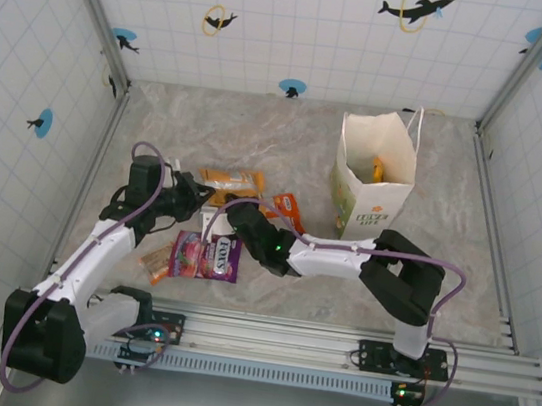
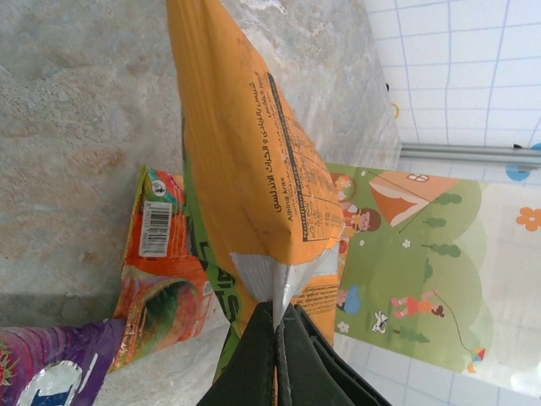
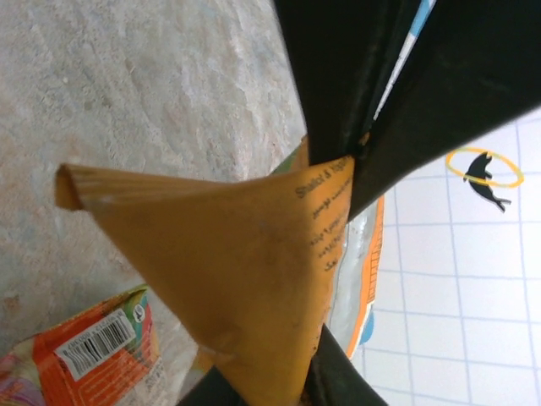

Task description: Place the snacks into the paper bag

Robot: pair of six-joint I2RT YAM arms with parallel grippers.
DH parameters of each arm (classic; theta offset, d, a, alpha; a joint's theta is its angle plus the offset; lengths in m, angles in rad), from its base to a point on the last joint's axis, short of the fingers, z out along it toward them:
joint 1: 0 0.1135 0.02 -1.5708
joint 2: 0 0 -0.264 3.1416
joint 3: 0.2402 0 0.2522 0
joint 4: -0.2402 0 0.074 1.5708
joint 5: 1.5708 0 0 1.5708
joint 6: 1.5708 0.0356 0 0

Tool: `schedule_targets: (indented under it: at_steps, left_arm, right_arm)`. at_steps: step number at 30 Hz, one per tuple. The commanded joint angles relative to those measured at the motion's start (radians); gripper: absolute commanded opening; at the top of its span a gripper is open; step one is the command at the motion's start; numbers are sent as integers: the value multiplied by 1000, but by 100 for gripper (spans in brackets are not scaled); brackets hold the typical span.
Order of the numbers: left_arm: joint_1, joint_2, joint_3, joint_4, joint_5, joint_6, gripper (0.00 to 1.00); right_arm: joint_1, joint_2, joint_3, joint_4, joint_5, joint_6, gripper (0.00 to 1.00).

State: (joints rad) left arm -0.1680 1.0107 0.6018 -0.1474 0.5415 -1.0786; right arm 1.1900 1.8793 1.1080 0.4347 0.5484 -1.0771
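Note:
An orange snack packet (image 2: 245, 169) hangs from its silver seam, and my left gripper (image 2: 277, 306) is shut on that seam. The same orange packet (image 3: 237, 262) runs down between the fingers of my right gripper (image 3: 279, 385), which is shut on its lower end. From above, both grippers, left (image 1: 196, 198) and right (image 1: 237, 216), meet left of centre by the orange packet (image 1: 234, 180). The paper bag (image 1: 376, 177) stands open to the right with a yellow snack inside; its cartoon print (image 2: 406, 262) faces the left wrist camera. A purple packet (image 1: 208, 257) lies in front of the grippers.
An orange-and-green packet (image 2: 165, 271) lies on the marble table under the held one. A small orange packet (image 1: 288, 209) rests between the grippers and the bag, and another orange one (image 1: 157, 263) sits left of the purple packet. Tiled walls enclose the table.

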Motion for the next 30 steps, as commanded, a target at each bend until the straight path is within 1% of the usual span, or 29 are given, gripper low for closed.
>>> schedule_targets:
  at_steps: [1, 3, 4, 5, 6, 7, 8, 9, 12, 14, 17, 18, 19, 22, 27, 30]
  left_arm:
    - [-7, 4, -2, 22, -8, -13, 9]
    - [-7, 2, -1, 16, -13, -8, 10]
    - [-7, 4, -1, 15, -14, -4, 12]
    - [-7, 4, 4, 13, -16, 0, 16]
    - [-7, 6, 10, 7, -20, 4, 21]
    - [-8, 7, 17, -3, -29, 14, 30]
    - [-7, 9, 26, -16, -37, 27, 42]
    - [-7, 11, 37, -28, -44, 39, 49]
    - [-6, 13, 74, -85, -99, 92, 61]
    - [-7, -4, 82, -110, -161, 109, 66]
    - [-7, -46, 80, -143, -262, 141, 78]
    - [-7, -56, 79, -151, -292, 150, 85]
    - [-8, -68, 79, -157, -324, 161, 97]
    - [-7, -91, 63, -143, -373, 176, 97]
    - [-8, -86, 36, -123, -411, 203, 98]
    - [-7, -86, 18, -94, -416, 208, 98]
  right_arm:
    - [1, -50, -20, 50, -26, -11, 8]
    - [0, -58, -26, 51, -31, -10, 5]
    - [0, -63, -27, 49, -34, -10, 4]
    - [-1, -69, -32, 49, -38, -9, 4]
    - [0, -73, -35, 47, -41, -7, 3]
    - [-3, -79, -38, 44, -42, -3, 3]
    - [-4, -86, -42, 41, -44, 3, 2]
    - [-8, -94, -46, 36, -47, 13, 2]
    - [-21, -139, -68, 22, -75, 68, 2]
    - [-33, -186, -92, 17, -112, 122, 1]
    - [-55, -257, -115, -2, -171, 206, 0]
    - [-62, -278, -122, -7, -188, 227, 0]
    - [-69, -302, -128, -15, -203, 251, 0]
    - [-99, -368, -141, -37, -268, 327, 0]
    - [-179, -484, -152, -50, -436, 489, 0]
    - [-224, -542, -166, -44, -495, 550, 0]
